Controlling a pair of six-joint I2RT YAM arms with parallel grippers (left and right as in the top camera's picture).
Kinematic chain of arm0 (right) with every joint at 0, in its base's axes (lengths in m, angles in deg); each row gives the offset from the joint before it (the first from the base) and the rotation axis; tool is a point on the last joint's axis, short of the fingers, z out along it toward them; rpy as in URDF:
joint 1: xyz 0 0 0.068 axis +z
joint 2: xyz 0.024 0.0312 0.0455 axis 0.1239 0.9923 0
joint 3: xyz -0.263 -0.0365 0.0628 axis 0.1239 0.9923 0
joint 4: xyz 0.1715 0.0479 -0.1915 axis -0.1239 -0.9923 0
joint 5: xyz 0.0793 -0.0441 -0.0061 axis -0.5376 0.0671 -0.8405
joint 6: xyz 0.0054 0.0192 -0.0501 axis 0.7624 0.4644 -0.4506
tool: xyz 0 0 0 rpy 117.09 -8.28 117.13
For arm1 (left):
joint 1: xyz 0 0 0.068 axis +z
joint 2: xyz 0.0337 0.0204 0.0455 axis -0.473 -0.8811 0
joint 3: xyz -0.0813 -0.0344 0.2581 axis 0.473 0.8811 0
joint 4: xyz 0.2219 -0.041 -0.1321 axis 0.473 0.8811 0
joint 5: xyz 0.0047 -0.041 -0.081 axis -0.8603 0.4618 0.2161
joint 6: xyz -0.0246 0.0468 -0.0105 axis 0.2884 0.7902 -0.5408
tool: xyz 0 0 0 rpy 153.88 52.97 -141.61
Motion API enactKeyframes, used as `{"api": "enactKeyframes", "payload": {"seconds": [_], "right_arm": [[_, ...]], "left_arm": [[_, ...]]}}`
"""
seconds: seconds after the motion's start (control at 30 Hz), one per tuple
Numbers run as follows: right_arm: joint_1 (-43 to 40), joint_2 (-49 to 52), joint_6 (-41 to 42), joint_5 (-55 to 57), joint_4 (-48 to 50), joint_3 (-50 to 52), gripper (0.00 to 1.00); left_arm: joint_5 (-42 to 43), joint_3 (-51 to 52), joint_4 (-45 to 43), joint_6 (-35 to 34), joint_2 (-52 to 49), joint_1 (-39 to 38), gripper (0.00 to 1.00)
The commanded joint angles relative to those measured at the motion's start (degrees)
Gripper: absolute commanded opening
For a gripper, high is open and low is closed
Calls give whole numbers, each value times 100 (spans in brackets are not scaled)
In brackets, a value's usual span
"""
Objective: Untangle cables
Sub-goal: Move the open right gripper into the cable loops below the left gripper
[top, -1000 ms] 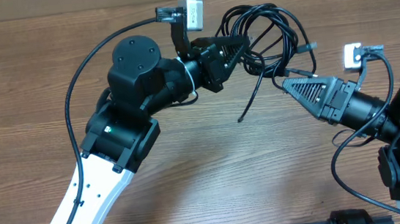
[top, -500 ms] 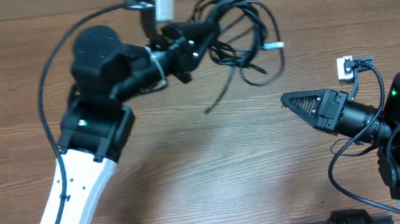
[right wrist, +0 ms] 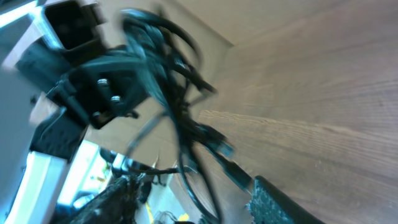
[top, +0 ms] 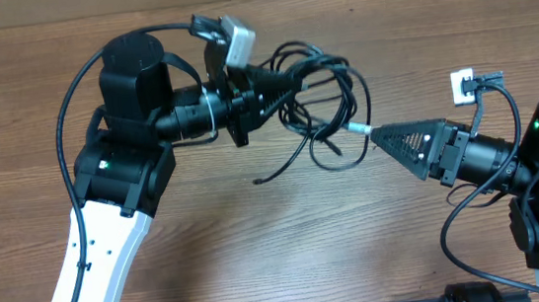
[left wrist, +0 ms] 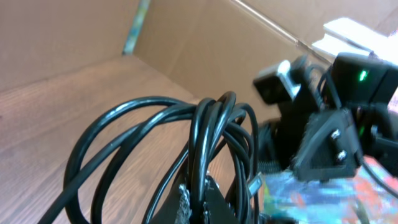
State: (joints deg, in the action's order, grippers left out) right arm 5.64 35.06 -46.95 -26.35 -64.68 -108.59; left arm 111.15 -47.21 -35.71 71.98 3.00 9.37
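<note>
Motion-blurred cables (right wrist: pixel 177 124), right wrist view

I am looking down, from a distance, at a brown wooden table (top: pixel 288 238), its grain running side to side and filling nearly the whole overhead view. A tan cardboard wall (left wrist: pixel 205 37) is standing along the far edge, with a crease (left wrist: pixel 267 22) slanting across it and a greenish strip (left wrist: pixel 138 25) running down one panel. Pale light is glancing off the wood in the right wrist view.

Black left arm (top: pixel 135 90), white lower link (top: pixel 93 272)
</note>
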Motion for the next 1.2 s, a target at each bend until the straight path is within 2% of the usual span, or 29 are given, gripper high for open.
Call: {"api": "enactKeyframes", "payload": {"seconds": [0.0, 0.23, 0.33, 0.43, 0.57, 0.63, 1.03, 1.17], "right_arm": [[-9, -20, -299, -389, 170, -39, 61], [-9, -20, -319, -509, 448, -39, 61], [-9, -20, -527, -807, 634, -39, 62], [-9, -22, -647, -1067, 988, -39, 68], [-9, -20, -1191, -1152, 1246, -39, 74], [-9, -20, -1567, -1167, 1241, -39, 74], [-9, -20, -2621, -1335, 1244, -39, 72], [-9, -20, -2721, -1353, 1270, -39, 66]], "left_arm": [[321, -151, 275, 831, 81, 17, 4], [1285, -151, 345, 1451, 76, -48, 4], [1290, -151, 450, 1587, 76, -122, 4], [1283, -149, 706, 1910, 76, -197, 4], [1366, -151, 861, 1976, 76, -262, 4], [1556, -149, 859, 1978, 76, -260, 4], [1921, -151, 861, 1969, 76, -262, 4], [1915, -149, 879, 1967, 74, -391, 4]]}}
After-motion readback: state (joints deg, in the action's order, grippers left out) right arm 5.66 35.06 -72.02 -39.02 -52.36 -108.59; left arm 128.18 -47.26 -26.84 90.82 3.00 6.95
